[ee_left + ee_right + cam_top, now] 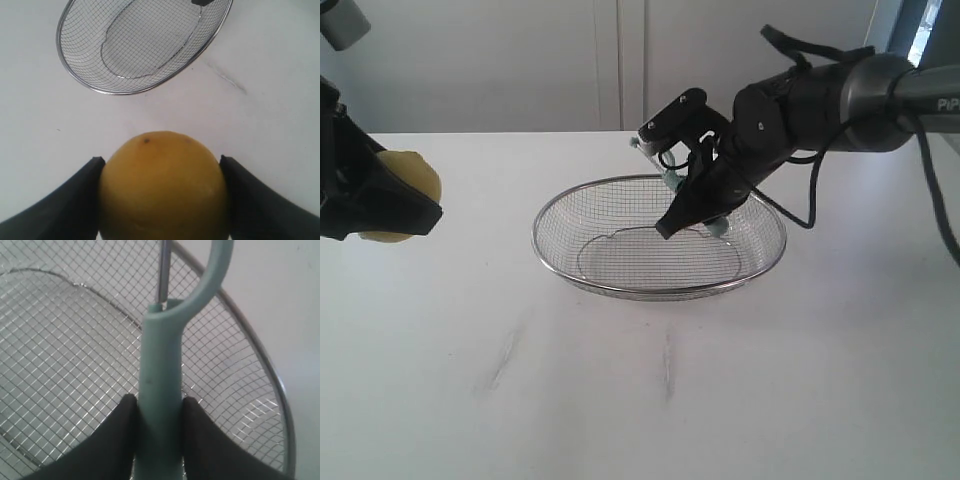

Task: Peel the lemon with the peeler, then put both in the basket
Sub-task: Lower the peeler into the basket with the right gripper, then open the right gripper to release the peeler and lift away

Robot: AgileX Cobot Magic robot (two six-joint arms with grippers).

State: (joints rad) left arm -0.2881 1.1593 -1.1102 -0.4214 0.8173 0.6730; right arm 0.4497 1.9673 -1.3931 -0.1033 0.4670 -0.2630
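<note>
Now pinching the peeler (pixel 160 355) in the right gripper (pixel 668 226) above the basket (pixel 650 292), long axis slanting up-left. Clamping the lemon (pixel 162 192) in the left gripper (pixel 161 161), far left.

The left gripper (pixel 161 165) sits at the left edge of the exterior view, its black fingers (pixel 70 200) spread wide and pressed against both sides of the lemon (pixel 162 185). The right arm (pixel 840 95) reaches in from the right with its wrist bent down. The right gripper (pixel 160 407) angles downward, its fingers (pixel 107 445) clamped on the peeler (pixel 160 365) handle.
</note>
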